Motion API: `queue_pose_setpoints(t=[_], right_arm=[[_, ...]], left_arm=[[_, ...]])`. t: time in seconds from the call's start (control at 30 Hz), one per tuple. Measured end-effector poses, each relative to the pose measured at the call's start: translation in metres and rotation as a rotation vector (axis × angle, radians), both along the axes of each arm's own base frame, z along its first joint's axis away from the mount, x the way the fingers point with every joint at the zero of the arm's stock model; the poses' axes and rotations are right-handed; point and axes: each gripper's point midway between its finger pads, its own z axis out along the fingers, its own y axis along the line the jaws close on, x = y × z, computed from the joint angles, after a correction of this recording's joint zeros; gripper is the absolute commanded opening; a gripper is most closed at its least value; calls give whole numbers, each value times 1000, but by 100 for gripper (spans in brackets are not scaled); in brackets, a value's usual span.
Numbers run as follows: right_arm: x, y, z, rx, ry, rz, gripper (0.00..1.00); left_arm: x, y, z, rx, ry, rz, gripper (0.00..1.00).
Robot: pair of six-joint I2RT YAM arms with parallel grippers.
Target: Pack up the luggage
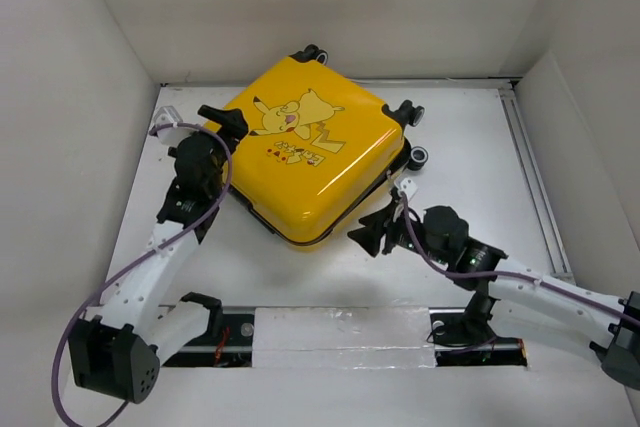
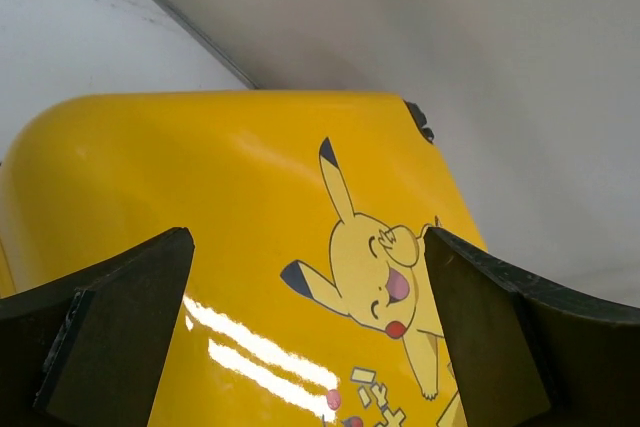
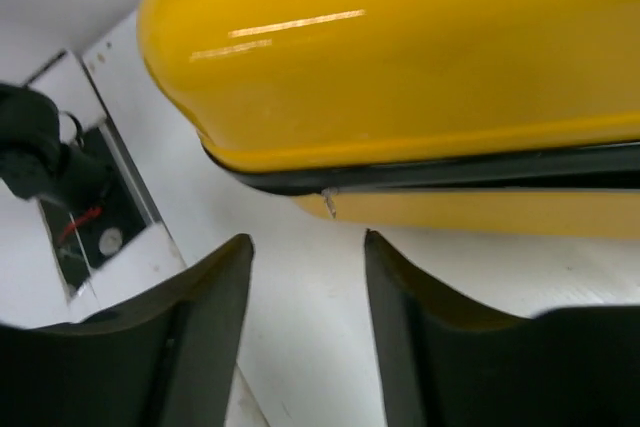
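White table (image 1: 300,277): luggage (image 1: 310,152) lies closed, far centre. My left tool (image 1: 225,119) wide open, empty, at left corner; right tool (image 1: 372,230) part open, empty, near edge. I judge only zipping remains.

bright, even overhead light; streaks of white glare on the glossy luggage (image 3: 400,57), soft shadows beneath it, near fingers (image 2: 110,327) slightly blurred.

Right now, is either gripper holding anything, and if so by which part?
Nothing is held. Left gripper and right gripper are open near the luggage.
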Motion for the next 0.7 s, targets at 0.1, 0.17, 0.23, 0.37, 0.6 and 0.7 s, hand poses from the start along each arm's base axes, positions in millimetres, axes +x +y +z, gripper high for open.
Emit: queue_pose_setpoints(t=[0.1,0.17,0.23,0.37,0.6,0.7], right_arm=[[7,3,7,27,-17,-28,60],[16,1,-1,7,1,-82,51],[25,-3,-12,-16,30,-144,41],[46,-14,-25,-46,81,-264,5],[78,-44,-29,-56,126,-462,2],[92,-58,-44,-85,157,-528,2]], left_arm=[[3,1,-3,-7,7,-8,98],[6,7,0,-32,-8,-11,96],[17,27,1,-65,-16,8,94],[68,58,-9,-104,51,24,92],[196,46,5,1,169,-105,92],[230,43,-10,52,216,-163,92]])
